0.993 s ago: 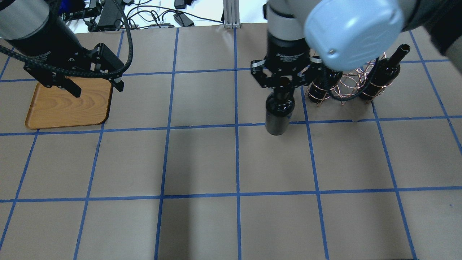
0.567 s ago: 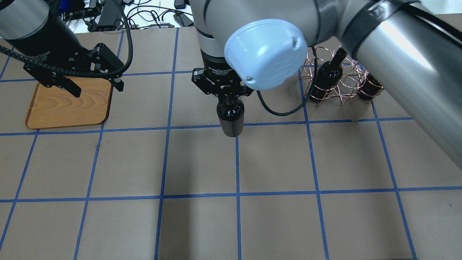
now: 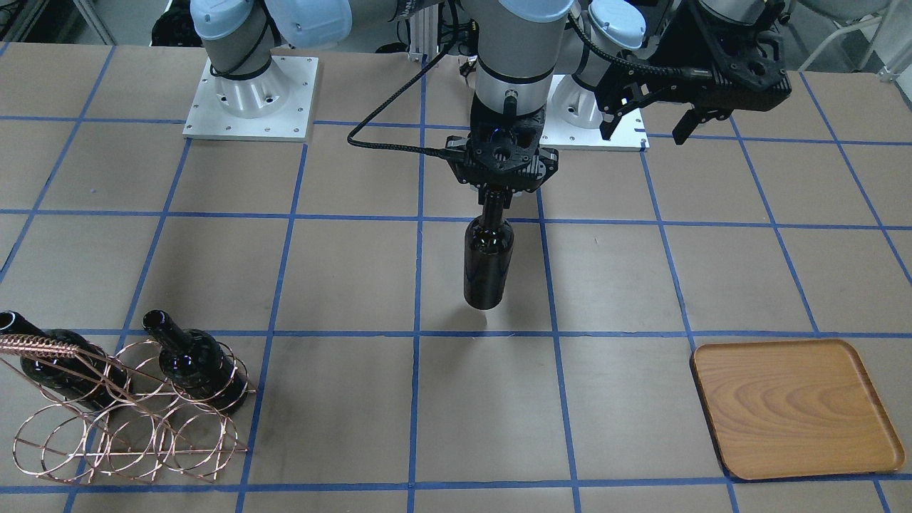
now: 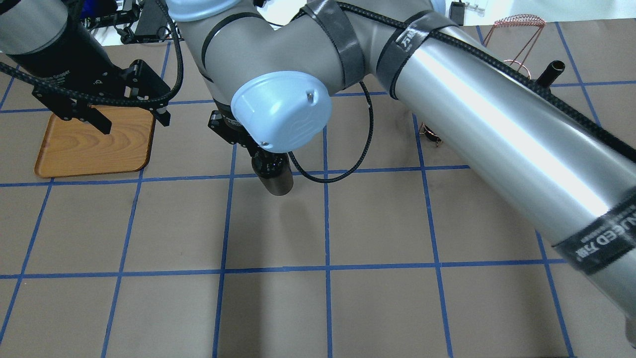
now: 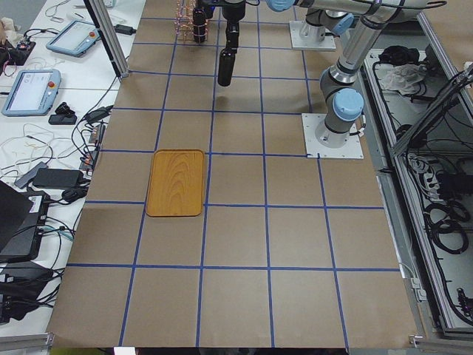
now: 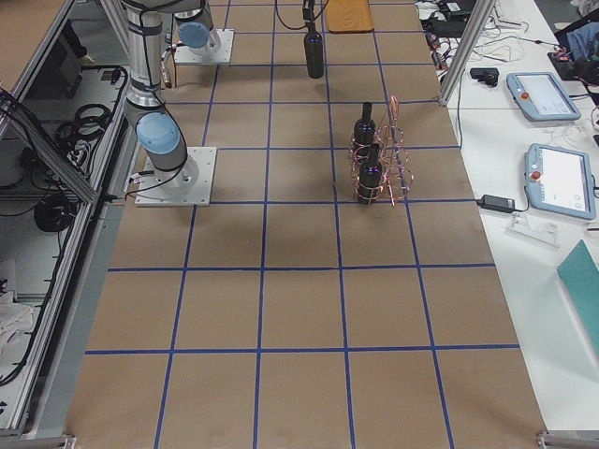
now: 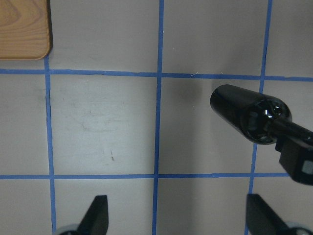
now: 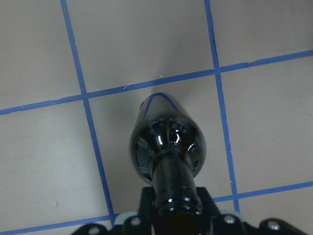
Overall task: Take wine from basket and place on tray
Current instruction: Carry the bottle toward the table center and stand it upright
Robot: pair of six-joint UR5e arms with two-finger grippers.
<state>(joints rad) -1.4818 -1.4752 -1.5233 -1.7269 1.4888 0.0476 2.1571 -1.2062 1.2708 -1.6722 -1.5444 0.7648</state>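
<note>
Right jaws clamped on wine (image 3: 489,262) neck, bottle hanging below; left jaws wide, empty.

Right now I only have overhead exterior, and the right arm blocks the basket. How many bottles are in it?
Observer: Two. The front-facing view shows the first racked bottle and the second racked bottle leaning in the basket.
Operator: The joint cap hides the grip. Where is the wine held?
Observer: The right tool is shut on the neck of the wine, which hangs upright, base down.
Operator: The left tool covers part of the tray. Anything on it?
Observer: Nothing shows on the tray in the front-facing view. The left wrist view shows the left tool open with nothing between its fingers.
</note>
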